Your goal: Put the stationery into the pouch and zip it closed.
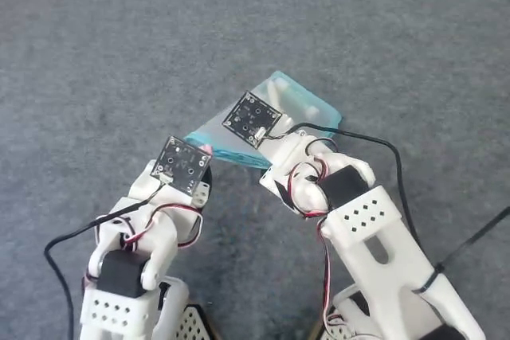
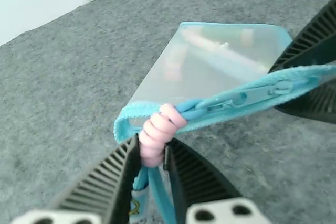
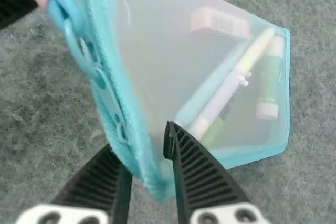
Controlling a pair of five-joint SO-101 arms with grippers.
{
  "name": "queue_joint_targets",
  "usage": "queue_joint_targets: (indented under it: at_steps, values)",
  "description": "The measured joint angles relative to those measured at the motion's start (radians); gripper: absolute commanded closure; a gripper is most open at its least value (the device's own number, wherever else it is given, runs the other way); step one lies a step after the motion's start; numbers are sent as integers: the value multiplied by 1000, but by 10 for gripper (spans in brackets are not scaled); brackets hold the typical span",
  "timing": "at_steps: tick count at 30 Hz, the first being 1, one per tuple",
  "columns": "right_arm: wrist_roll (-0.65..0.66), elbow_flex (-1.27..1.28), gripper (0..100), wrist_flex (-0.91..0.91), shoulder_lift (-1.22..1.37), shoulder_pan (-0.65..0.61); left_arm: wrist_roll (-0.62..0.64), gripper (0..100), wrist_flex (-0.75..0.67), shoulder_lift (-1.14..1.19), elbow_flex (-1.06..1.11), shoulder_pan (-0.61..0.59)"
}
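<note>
A: Start big. The grey counter (image 1: 96, 61) lies under the teal pouch (image 1: 307, 105), which is strung between the two arms. What worries you?

B: The pouch itself. The right tool (image 3: 144, 153) is pinched narrow on the zipper edge at one end. If that thin fabric slides out, the pouch swings toward the other arm and nothing braces the pull.

A: And the stationery?

B: It's already inside: pens (image 3: 231, 93), a glue stick (image 3: 270, 85) and an eraser (image 3: 218, 23), all lying on the side away from the zipper. If the pouch tips mouth-down while any gap is open, they could slide out.

A: The zipper (image 2: 247, 95)?

B: I cannot tell how much of it is shut. The band bows between the two grips, and slack there could jam the slider or fold the tape.

A: Smallest?

B: The pink pull (image 2: 156, 132). The left tool (image 2: 152, 158) is closed on its lower part, near the fingertips. It looks soft and ribbed, so I judge a hard tug could stretch it or let it pop free.
</note>
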Motion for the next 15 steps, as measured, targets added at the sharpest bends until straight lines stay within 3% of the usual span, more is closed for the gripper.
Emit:
queue_joint_targets:
  at_steps: [15]
  values:
    - [20, 11, 992, -14, 0, 14, 0, 991, 0, 0, 0, 8]
